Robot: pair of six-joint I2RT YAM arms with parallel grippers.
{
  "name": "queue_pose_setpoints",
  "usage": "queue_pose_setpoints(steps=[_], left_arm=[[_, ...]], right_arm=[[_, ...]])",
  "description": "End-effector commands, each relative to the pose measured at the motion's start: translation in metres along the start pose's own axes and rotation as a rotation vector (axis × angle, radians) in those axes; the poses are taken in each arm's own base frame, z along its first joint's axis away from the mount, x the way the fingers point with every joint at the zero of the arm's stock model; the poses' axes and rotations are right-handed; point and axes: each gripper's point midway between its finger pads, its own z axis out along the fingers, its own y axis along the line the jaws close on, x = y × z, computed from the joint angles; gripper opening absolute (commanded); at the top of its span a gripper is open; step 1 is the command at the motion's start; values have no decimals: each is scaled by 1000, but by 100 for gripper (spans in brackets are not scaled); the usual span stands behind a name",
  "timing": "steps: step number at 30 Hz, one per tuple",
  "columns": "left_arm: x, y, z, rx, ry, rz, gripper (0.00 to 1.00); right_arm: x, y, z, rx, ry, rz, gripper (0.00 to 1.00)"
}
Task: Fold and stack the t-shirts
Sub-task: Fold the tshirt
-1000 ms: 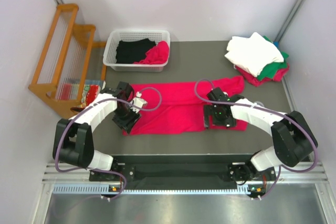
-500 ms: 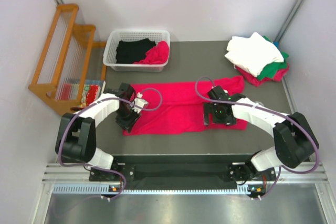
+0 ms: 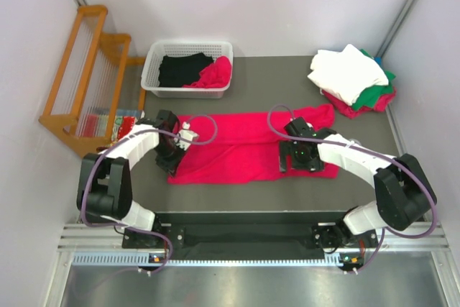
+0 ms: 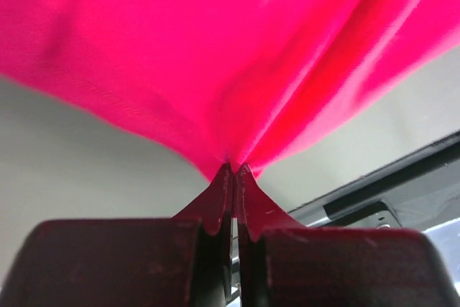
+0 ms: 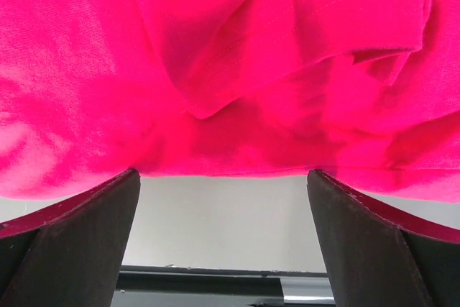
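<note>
Left gripper [image 4: 233, 170] now clamped tight on the near-left hem of the crimson t-shirt [image 3: 244, 145]; a second ago its jaws were still apart above that corner, half a second ago half-closed. Left wrist view: both fingers [image 4: 215, 203] pressed together with a peak of red cloth pinched at the tips, grey tabletop [image 4: 79, 149] under the lifted fabric. In the overhead view the left arm has pulled in slightly toward the shirt's left edge compared with the earlier frames, gripper [image 3: 170, 150] sitting over the near-left corner.

Right gripper [image 3: 302, 154] unchanged from before: jaws spread wide, holding nothing, over the right part of the same shirt. Right wrist view: the two fingers [image 5: 68, 224] far apart at the frame's lower corners, shirt's near hem and a folded sleeve ahead of them [image 5: 237, 70], bare table between the fingers.

The shirt lies spread lengthwise left to right across the middle of the table [image 3: 251, 199], same place as before, its right sleeve pointing far-right.

Farther back: white lattice basket [image 3: 154, 70] at far left with a black tee [image 3: 183, 68] and a red tee [image 3: 215, 73] inside. Far right, a stack of folded tees [image 3: 352, 80], white on top, green and red under it. A wooden loom [image 3: 83, 77] stands off the table's left edge. None of these moved.
</note>
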Motion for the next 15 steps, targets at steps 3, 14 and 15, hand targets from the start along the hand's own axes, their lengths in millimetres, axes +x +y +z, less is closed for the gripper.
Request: queue_pose_setpoints(steps=[3, 14, 15], left_arm=[[-9, 57, -25, -68, -97, -95, 0], [21, 103, -19, -28, -84, -247, 0], [20, 101, -20, -21, -87, -243, 0]], right_arm=[[-22, 1, -12, -8, -69, 5, 100], [-21, -2, -13, -10, -67, 8, 100], [-20, -1, -12, -10, -63, 6, 100]])
